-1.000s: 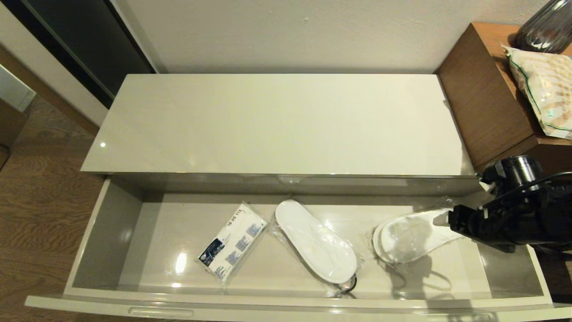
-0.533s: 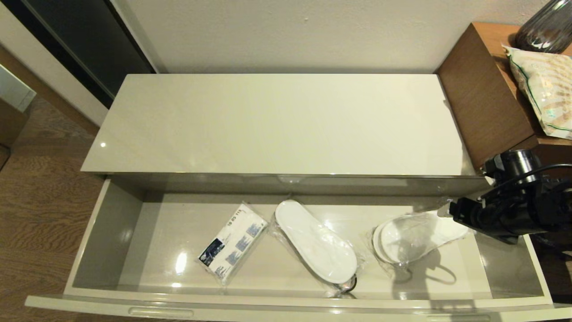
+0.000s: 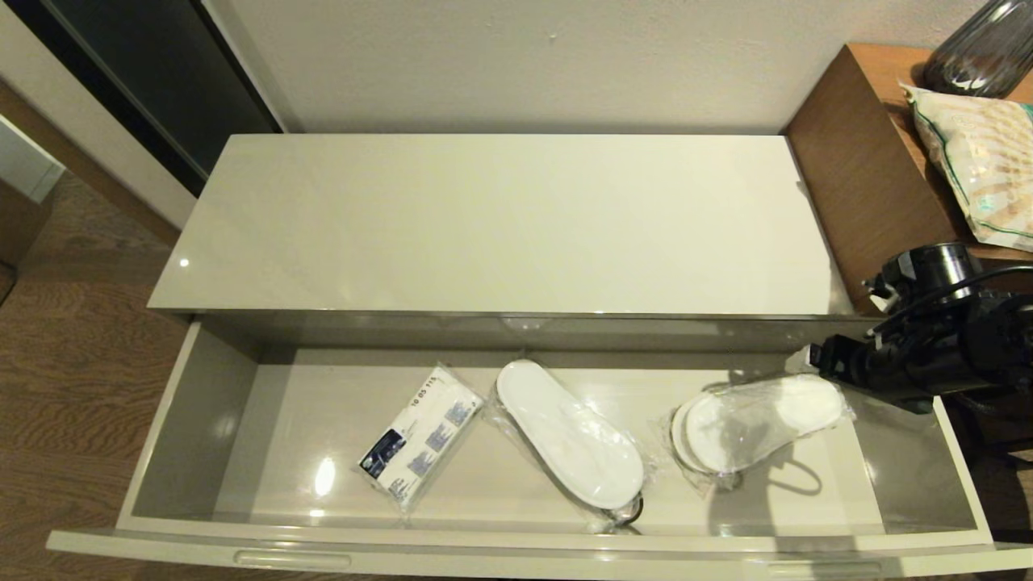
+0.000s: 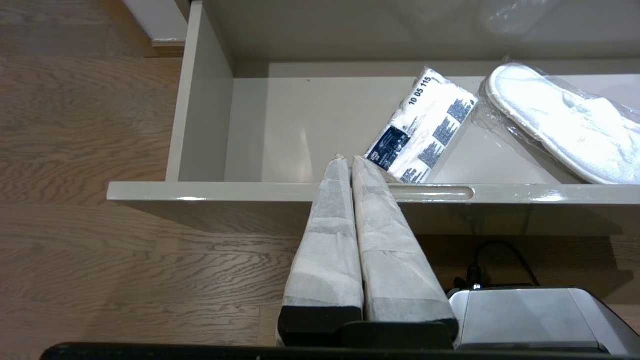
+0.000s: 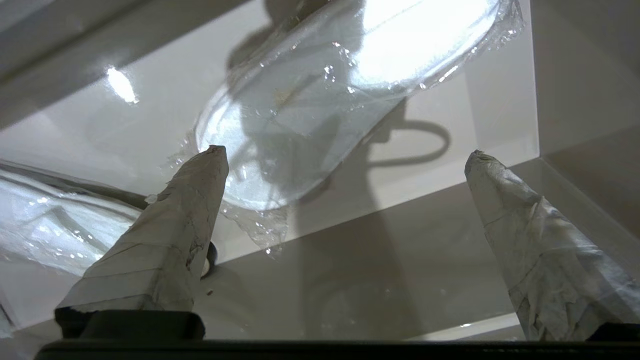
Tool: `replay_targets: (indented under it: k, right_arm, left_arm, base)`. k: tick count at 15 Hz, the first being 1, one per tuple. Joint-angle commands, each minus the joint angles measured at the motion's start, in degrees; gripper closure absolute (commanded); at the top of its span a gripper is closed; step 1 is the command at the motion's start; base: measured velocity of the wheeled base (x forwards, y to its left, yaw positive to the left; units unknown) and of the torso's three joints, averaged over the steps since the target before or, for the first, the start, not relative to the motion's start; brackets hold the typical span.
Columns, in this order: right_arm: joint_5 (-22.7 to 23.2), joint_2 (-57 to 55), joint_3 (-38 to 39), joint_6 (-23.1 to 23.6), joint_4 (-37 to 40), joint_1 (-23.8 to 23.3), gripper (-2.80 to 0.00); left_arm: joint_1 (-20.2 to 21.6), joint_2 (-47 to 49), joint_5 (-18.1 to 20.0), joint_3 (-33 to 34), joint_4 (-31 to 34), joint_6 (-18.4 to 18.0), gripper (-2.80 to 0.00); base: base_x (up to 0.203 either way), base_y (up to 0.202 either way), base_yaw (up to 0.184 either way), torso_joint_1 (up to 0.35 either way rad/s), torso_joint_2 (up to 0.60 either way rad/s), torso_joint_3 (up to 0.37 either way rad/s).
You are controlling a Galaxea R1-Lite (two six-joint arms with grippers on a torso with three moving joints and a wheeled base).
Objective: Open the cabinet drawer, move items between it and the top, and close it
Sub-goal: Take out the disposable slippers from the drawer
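Against a pale wall, above wood-plank floor, the cabinet drawer stands open, holding two wrapped slippers and a packet; right gripper jaws spread, left gripper jaws pressed together.

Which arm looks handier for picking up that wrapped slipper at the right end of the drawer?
The right. Its gripper hangs open just above that slipper. The left gripper, shut, sits outside the drawer front, near the packet.

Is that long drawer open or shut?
Open. The cabinet drawer is pulled out from under the top, its inside showing two wrapped slippers and a packet.
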State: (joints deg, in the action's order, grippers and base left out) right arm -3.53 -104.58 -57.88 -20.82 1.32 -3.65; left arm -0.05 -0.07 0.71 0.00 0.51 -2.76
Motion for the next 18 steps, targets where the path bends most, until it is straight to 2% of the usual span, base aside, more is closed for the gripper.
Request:
replay_targets:
  k: [1,4,6,8,11,18]
  right_arm:
    - [1.2,-0.5,-0.8,0.0,3.4,-0.6,-2.8]
    - [1.3,4.9,-1.8,-0.5,13.6,0.0,-2.8]
    - [1.5,7.4,-6.5,-0.4,23.6,1.6,-2.8]
    - [1.6,7.0,-10.8,0.0,28.4,2.2,-2.8]
    - [1.5,2.2,-15.3,0.8,31.2,2.5,-2.8]
    - [0.7,-4.6,-15.6,-0.7,31.0,5.9,-2.8]
  left_arm:
    - [0.0,0.1,0.0,0.0,0.0,-0.1,0.0]
    - [0.0,0.1,0.0,0.0,0.0,-0.1,0.0]
    - [0.0,0.1,0.0,0.0,0.0,-0.1,0.0]
    - [0.0,0.1,0.0,0.0,0.0,-0.1,0.0]
    - [0.0,0.1,0.0,0.0,0.0,-0.1,0.0]
    - [0.0,0.1,0.0,0.0,0.0,-0.1,0.0]
  base:
    - [0.0,0.0,0.0,0.0,0.0,0.0]
    - [0.0,0.0,0.0,0.0,0.0,0.0]
    - [0.0,0.0,0.0,0.0,0.0,0.0]
    - [0.0,0.0,0.0,0.0,0.0,0.0]
    - [0.0,0.0,0.0,0.0,0.0,0.0]
    - [0.0,0.0,0.0,0.0,0.0,0.0]
